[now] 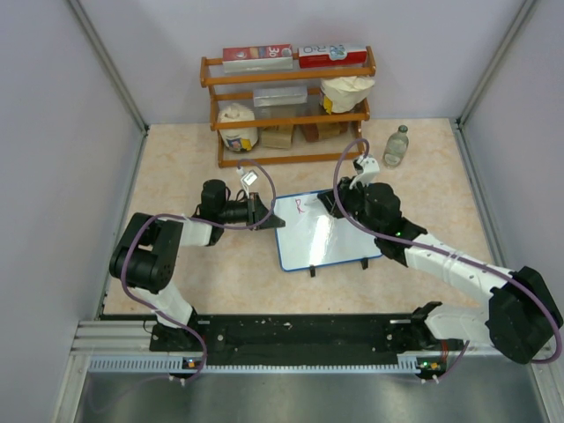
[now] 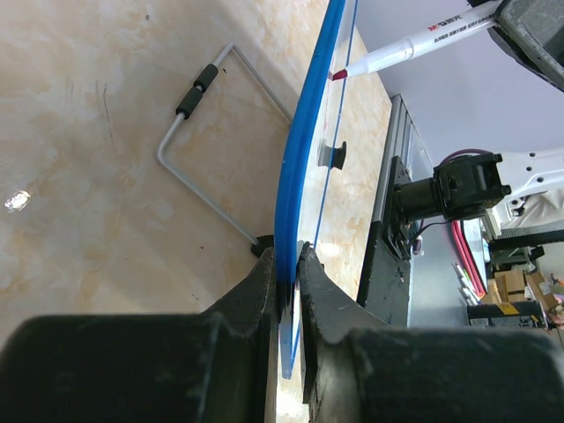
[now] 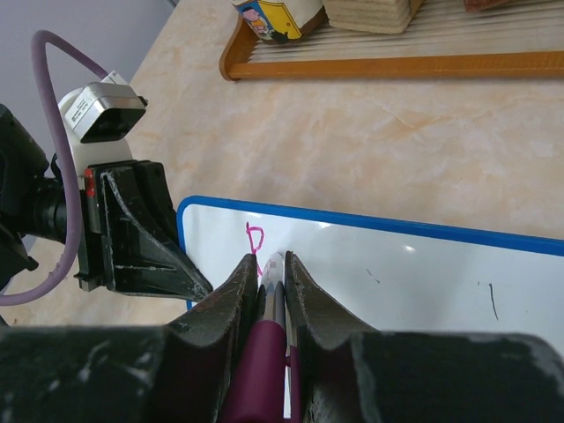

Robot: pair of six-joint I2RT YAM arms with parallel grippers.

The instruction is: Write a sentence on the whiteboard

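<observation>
one pink letter [image 3: 256, 239] stands near the top left corner of the whiteboard [image 1: 328, 236], which sits on the table [image 1: 176, 167] between our arms. our left tool [image 2: 289, 264] is clenched on its blue left edge; our right tool [image 3: 270, 263] grips a marker [image 2: 414, 49], tip beside the letter.

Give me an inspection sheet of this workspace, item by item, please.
Surface: beige table, no spills seen.
Job's things: whiteboard, one pink letter on it; marker tip at the board.
Clutter: stocked wooden rack; bottle beside it.
Grippers: left gripper shut on whiteboard's edge; right gripper shut on marker.
Cables: purple cables loop over both arms.
Surroundings: plain walls.
</observation>
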